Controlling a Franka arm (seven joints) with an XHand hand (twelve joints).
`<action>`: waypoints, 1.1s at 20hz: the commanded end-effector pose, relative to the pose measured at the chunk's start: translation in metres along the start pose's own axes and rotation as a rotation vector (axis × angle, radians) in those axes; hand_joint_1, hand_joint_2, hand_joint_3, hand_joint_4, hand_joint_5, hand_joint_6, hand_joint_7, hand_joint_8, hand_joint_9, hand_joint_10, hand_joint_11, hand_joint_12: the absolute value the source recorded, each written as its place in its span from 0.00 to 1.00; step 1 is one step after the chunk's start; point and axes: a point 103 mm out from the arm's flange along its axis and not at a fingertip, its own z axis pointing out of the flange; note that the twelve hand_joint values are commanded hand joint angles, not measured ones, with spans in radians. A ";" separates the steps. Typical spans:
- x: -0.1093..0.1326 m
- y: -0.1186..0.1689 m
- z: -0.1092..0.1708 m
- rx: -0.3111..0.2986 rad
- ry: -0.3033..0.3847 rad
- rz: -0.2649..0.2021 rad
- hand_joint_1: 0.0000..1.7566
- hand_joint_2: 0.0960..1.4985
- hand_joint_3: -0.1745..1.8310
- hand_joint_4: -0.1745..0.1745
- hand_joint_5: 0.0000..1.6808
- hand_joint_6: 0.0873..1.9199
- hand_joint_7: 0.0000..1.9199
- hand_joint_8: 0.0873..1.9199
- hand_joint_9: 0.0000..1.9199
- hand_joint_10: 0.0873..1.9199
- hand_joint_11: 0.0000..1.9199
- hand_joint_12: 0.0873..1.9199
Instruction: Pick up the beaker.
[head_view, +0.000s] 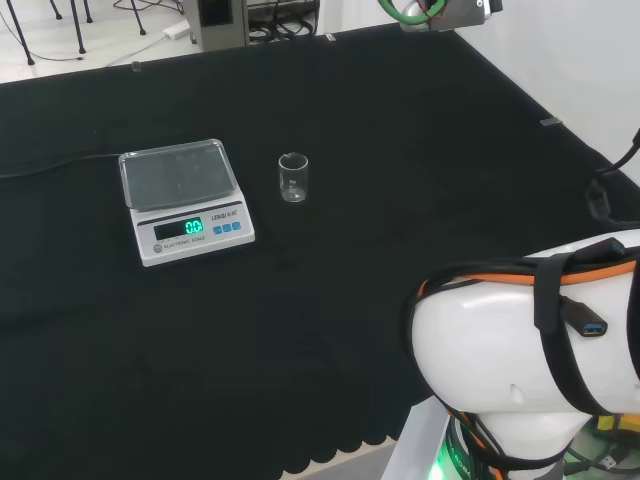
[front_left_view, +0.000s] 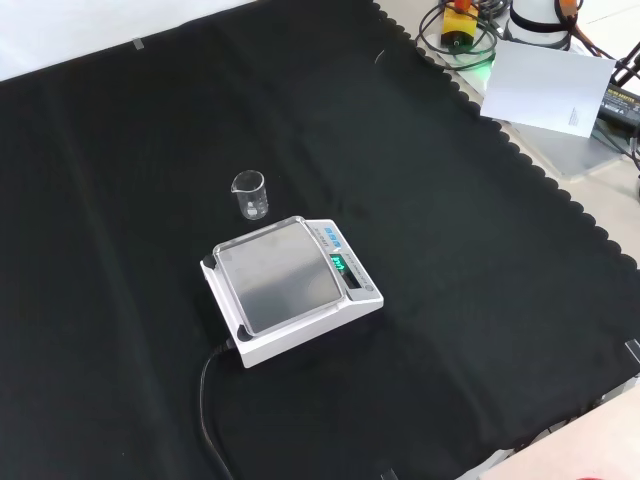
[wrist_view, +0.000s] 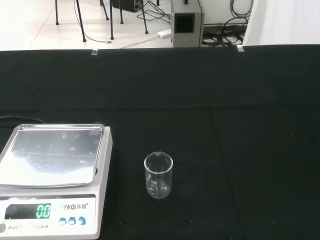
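A small clear glass beaker (head_view: 294, 178) stands upright and empty on the black cloth, just right of the scale in the head view. The front view has the beaker (front_left_view: 251, 195) a little beyond the scale's far corner, and the wrist view has the beaker (wrist_view: 158, 175) close beside the scale with bare cloth all round it. Nothing touches it.
A white electronic scale (head_view: 186, 201) with a steel pan and a lit green display sits by the beaker; its black cable (front_left_view: 208, 400) trails off over the cloth. The arm's white links (head_view: 530, 345) stand at the head view's lower right. Cables and papers (front_left_view: 545, 85) lie beyond the cloth's scalloped edge.
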 end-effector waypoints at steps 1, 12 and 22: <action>0.000 0.005 0.005 0.001 -0.004 -0.004 0.34 0.49 0.38 0.45 0.11 0.12 0.08 0.33 0.13 0.39 0.00 0.60; -0.008 0.041 0.057 0.073 0.025 -0.016 0.33 0.54 0.32 0.45 0.15 0.04 0.08 0.33 0.12 0.41 0.00 0.61; 0.000 0.071 0.119 0.138 0.010 -0.037 0.33 0.54 0.32 0.44 0.15 0.04 0.09 0.33 0.12 0.41 0.00 0.60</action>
